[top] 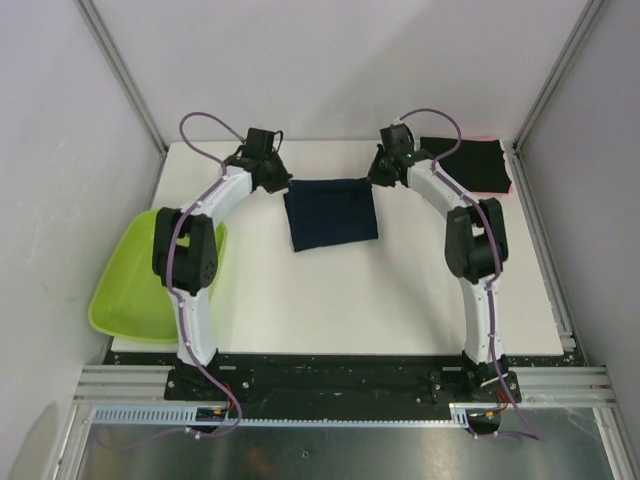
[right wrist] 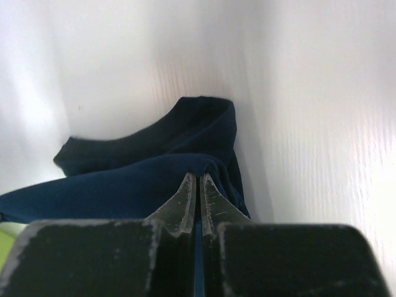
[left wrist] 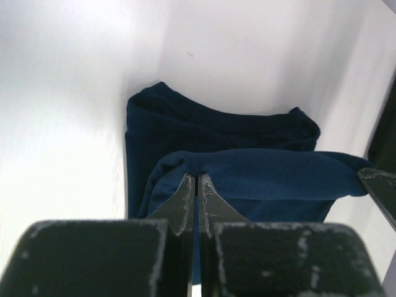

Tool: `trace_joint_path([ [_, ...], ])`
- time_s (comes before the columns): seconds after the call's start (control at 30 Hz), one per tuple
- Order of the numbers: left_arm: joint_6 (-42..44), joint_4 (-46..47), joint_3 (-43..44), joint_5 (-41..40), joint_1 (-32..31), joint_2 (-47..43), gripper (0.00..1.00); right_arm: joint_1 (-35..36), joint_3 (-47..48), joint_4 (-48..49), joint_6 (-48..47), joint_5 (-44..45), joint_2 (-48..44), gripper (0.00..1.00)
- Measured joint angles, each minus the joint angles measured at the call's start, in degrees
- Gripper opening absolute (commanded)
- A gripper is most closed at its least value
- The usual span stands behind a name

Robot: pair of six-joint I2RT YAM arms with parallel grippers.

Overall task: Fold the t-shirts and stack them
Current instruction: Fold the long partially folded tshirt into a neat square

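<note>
Fingers [left wrist: 181, 201] of the left gripper [left wrist: 196, 180] are pinched fully together on a raised fold of the dark navy blue soft cloth t-shirt [top: 330, 212], at its far-left corner. The shirt lies at about 12 o'clock from the middle of the white table [top: 400, 300], already down to a compact, roughly square bundle, with layers visible under the lifted edge in both wrist views

The right gripper [right wrist: 198, 178] mirrors this: fingers [right wrist: 215, 201] are clamped shut on the same shirt's far-right corner, with cloth draped over the tips

At 1–2 o'clock, in the far right corner, the black folded cloth t-shirt [top: 465, 165] lies flat with a red-pink cloth edge [top: 509, 180] showing beneath it. It reads as a stack already started; I can't tell how many layers are in it

Progress, my read: black is folded and placed, navy is mostly folded and held at both far corners. What's left is to finish or tidy the navy fold, carry it toward 2 o'clock, lay it square on the black one and release
</note>
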Motion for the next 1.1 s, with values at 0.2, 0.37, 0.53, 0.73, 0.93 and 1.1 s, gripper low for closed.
trace_joint_path([
  [0.2,-0.4,0.4,3.4,0.0,1.5,6.1,0.00,-1.4,14.3,-1.1,-1.2,-3.1,13.2,0.00],
  [0.37,-0.5,0.7,3.1,0.0,1.6,5.8,0.00,-1.5,16.0,-2.1,-1.7,-4.0,15.2,0.00],
  [0.53,-1.5,1.3,-1.4,-0.5,1.6,2.5,0.00,-1.3,16.2,-1.6,-1.7,-4.4,15.2,0.00],
  [0.73,-3.5,1.5,-8.4,-4.4,1.6,-2.4,0.00,0.8,16.2,1.3,-1.7,-4.9,15.2,0.00],
  [0.93,-4.7,1.3,-10.4,-7.5,1.7,-2.6,0.00,2.3,16.9,2.7,-1.6,-4.6,17.2,0.00],
  [1.1,-4.9,1.7,-10.4,-7.3,1.7,-0.9,0.00,2.3,6.7,7.1,2.0,-3.3,15.4,0.00],
])
